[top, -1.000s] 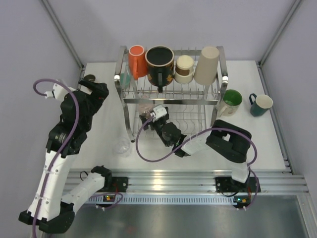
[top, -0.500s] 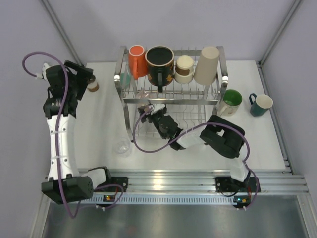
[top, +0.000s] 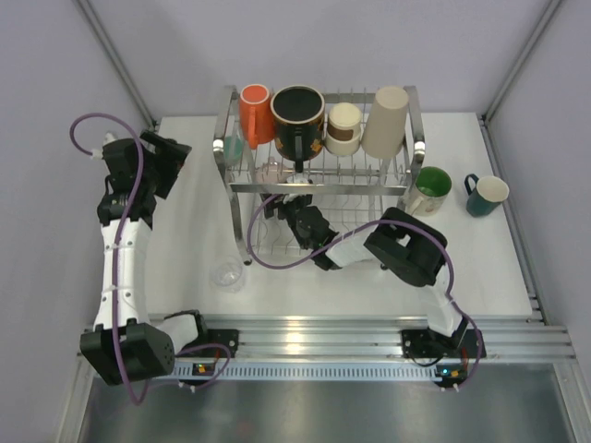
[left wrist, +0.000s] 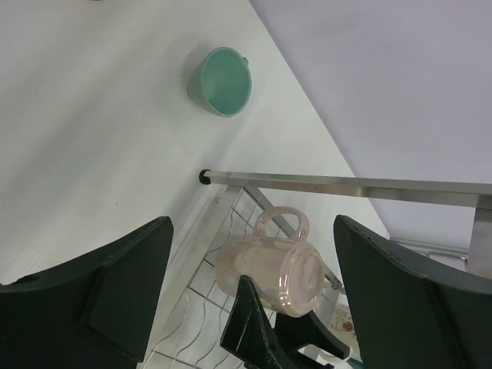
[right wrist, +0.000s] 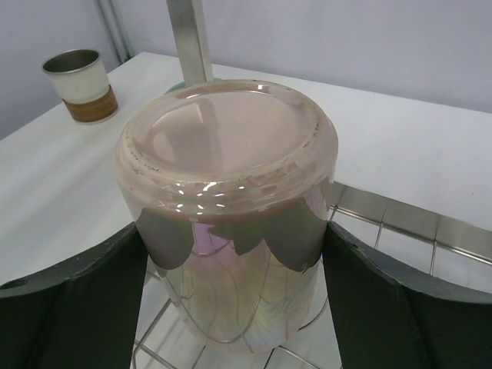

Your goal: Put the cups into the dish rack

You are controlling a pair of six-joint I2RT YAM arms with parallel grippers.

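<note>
The chrome dish rack [top: 413,138] carries an orange cup [top: 255,113], a black mug [top: 297,115], a brown-cream paper cup [top: 344,127] and a tall beige cup [top: 386,120] on its top tier. My right gripper [top: 283,199] is shut on a pink mug [right wrist: 231,192], bottom up and tilted over the lower tier's wires [right wrist: 400,223]. The left wrist view shows that pink mug [left wrist: 269,265] too. Raised at the rack's left, my left gripper [top: 169,152] is open and empty. A teal cup [left wrist: 223,81] sits by the rack's left post.
A green mug [top: 430,188] and a dark teal mug [top: 486,195] stand right of the rack. A clear cup [top: 226,275] is on the table near the front left. A small brown-banded cup [right wrist: 79,84] stands far left; my left arm covers it from above.
My right gripper has carried the pink mug farther back into the rack's lower tier. My left arm has come down and swung near the table's back left, now covering the small banded cup.
</note>
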